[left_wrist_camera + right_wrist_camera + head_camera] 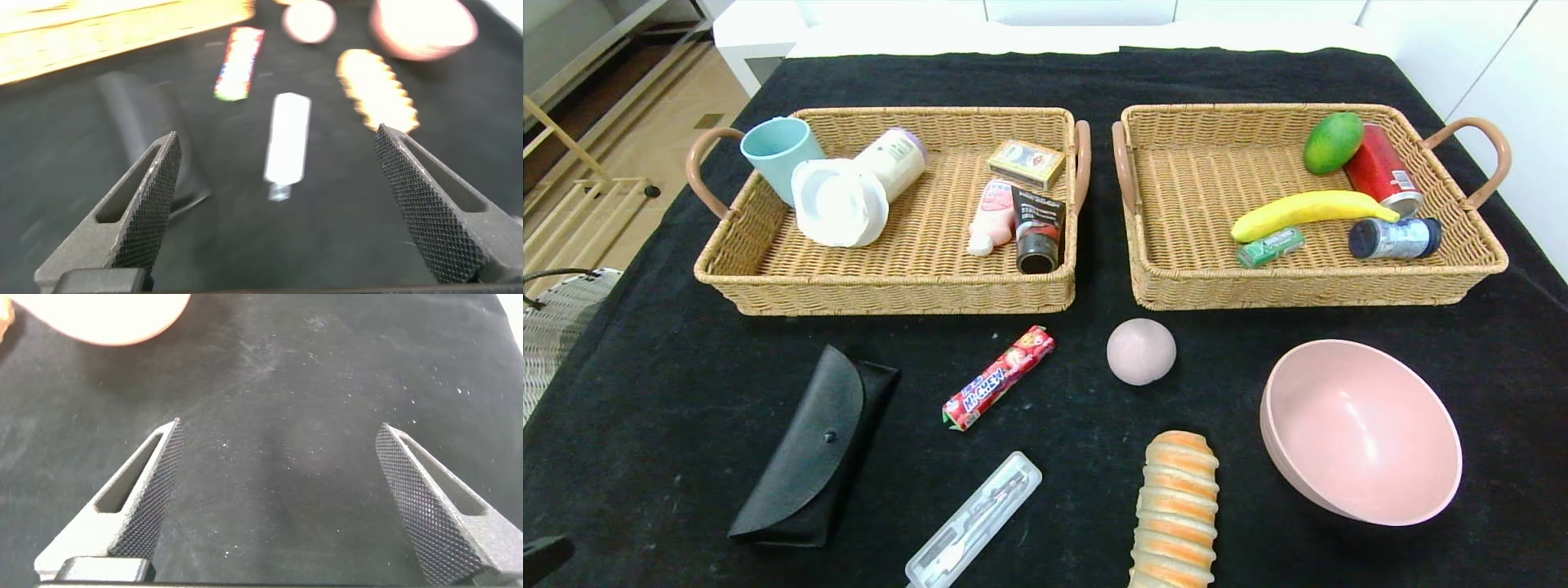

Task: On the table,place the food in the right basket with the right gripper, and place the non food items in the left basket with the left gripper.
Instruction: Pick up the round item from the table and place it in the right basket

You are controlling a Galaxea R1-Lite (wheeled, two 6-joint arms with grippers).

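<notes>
While both baskets hold only other goods, all six remain on the table: pink bowl at four o'clock, bread loaf, glasses case at eight, cutlery box, candy pack, peach centre; left gripper and right gripper gape wide, empty.

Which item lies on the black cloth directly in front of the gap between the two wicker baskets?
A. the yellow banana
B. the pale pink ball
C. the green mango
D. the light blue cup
B: the pale pink ball rests on the table just in front of the gap between the left basket and the right basket; the other three lie inside baskets.
</notes>
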